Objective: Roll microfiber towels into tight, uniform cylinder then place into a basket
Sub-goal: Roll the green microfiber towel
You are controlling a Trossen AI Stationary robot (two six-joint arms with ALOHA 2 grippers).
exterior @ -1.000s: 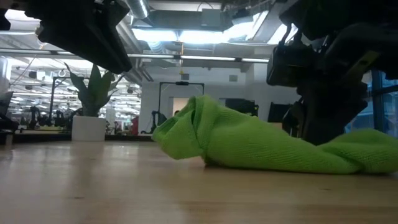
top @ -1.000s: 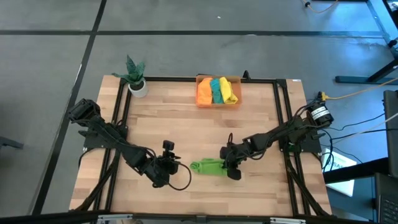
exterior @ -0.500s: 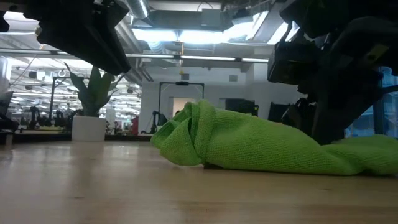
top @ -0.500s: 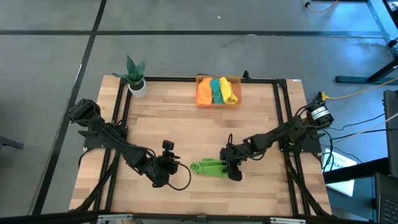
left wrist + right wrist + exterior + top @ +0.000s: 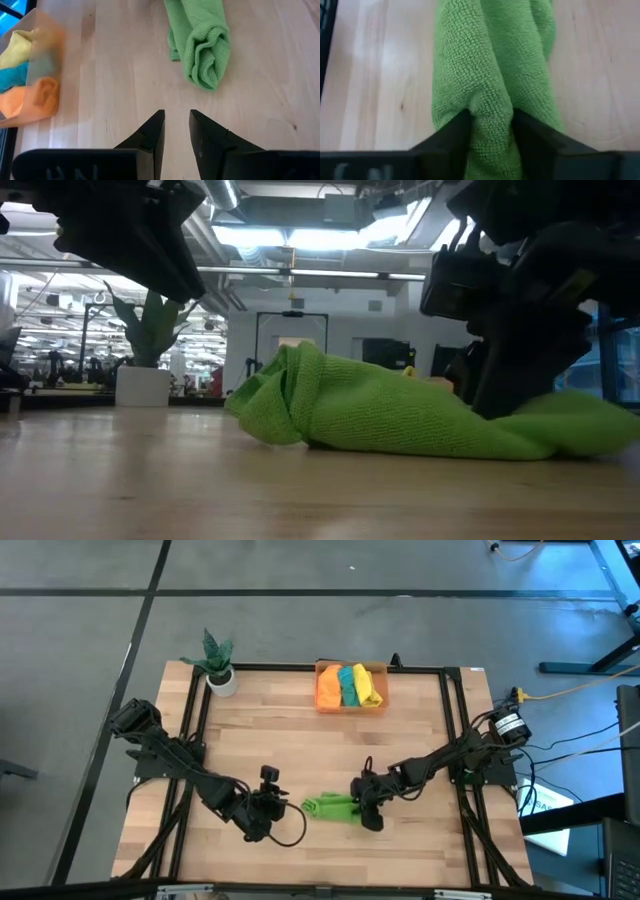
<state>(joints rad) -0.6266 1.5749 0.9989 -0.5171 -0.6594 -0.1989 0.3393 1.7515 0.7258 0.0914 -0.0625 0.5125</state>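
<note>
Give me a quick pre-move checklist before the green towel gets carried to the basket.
1. Right gripper closing on the rolled light green microfiber towel: ok.
2. Roll tight and uniform: not ok, its free end looks loose and lumpy.
3. Left gripper clear of the towel, open, not touching: ok.
4. Translucent orange plastic basket has room beside the orange, teal and yellow rolls: cannot tell.
5. Wooden table between towel and basket unobstructed: ok.

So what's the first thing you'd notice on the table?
The bright green towel, bunched in a loose roll near the table's front middle, with the right pincer closing on one end. The left pincer waits just off its other end, slightly open and empty. At the far edge, the orange basket already holds orange, teal and yellow rolls.
</note>
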